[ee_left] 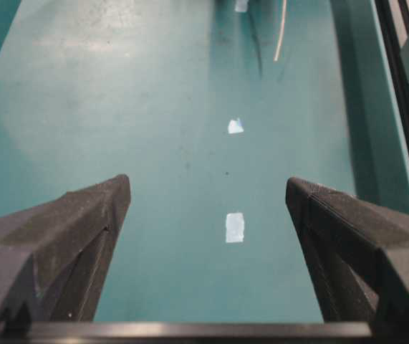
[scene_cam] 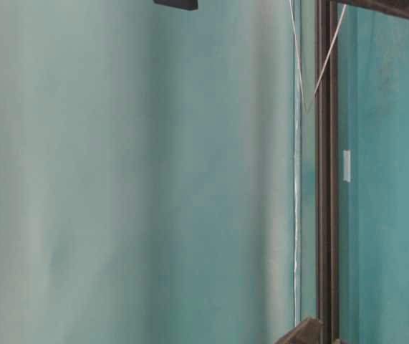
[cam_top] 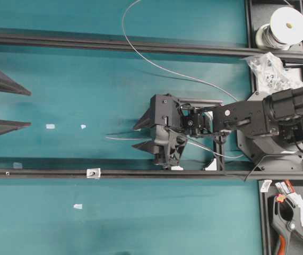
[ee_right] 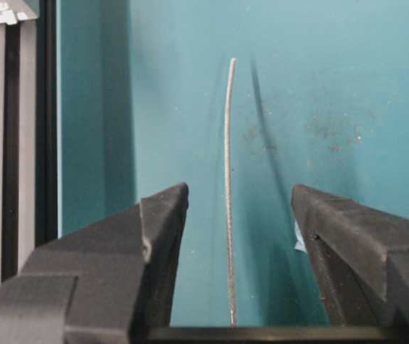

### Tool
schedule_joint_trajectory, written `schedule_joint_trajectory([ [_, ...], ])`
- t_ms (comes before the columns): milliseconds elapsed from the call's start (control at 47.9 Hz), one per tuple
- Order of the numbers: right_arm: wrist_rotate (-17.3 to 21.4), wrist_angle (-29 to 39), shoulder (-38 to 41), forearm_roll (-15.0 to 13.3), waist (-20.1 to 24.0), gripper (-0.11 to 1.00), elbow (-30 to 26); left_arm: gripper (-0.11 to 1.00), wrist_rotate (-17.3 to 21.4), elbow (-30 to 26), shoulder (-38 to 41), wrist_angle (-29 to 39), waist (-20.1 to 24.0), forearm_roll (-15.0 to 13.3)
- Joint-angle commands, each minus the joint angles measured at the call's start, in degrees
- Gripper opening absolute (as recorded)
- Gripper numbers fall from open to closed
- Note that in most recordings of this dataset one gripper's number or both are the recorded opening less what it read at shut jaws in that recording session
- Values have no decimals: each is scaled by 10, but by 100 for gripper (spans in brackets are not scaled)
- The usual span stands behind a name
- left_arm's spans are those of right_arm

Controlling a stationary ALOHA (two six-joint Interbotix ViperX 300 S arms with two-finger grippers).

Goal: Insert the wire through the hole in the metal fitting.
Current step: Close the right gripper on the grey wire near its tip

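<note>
The right end effector point(cam_top: 142, 135) is spread open above the teal desk point(cam_top: 114, 85). The wire point(ee_right: 228, 193) runs straight through the gap between its two black fingers point(ee_right: 165, 244). In the right wrist view it touches neither finger, so nothing is gripped. The free tip of the wire sticks out a little way past the fingertips and casts a dark shadow on the desk beside it. Behind this end effector, the wire curves back in a long loop across the far rail point(cam_top: 114, 43).

A bit further out, ahead of the right end effector and off to one side, the metal fitting point(cam_top: 93, 172) sits on the near rail point(cam_top: 45, 173). It is small, shiny and square. The wire tip is well apart from it. In the right wrist view the fitting shows only as a pale corner at the top left edge.

Past the wire tip, two small white tape scraps point(cam_top: 50, 126) lie on the desk.

Furthest away, the left end effector point(cam_top: 26, 109) waits at the other end of the desk. Its fingers point(ee_left: 82, 229) are wide apart and hold nothing. From its own view, the tape scraps are just in front of it, the wire tip is far ahead, and the fitting is far ahead on the right.
</note>
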Motion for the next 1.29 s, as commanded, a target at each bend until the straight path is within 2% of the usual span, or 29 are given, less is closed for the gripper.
schedule_joint_trajectory([
  [0,0,4,-5,-1,2,64,-11,81,-1,-8,-2,-5,-1,2],
  [104,1,5,-5,-1,2,58,-11,81,0,-8,-1,-5,-1,2],
  [271,0,5,-5,-1,2,15,-11,81,-1,-8,-1,-5,-1,2],
  [376,0,5,-5,0,2,1,-11,81,-1,-8,-1,-5,-1,2],
  [981,-4,-81,-5,-1,2,0,2,80,-1,-8,-1,-5,-2,2],
  [1273,-6,-50,-29,-1,-7,0,-4,80,-4,-7,-4,-5,-1,2],
])
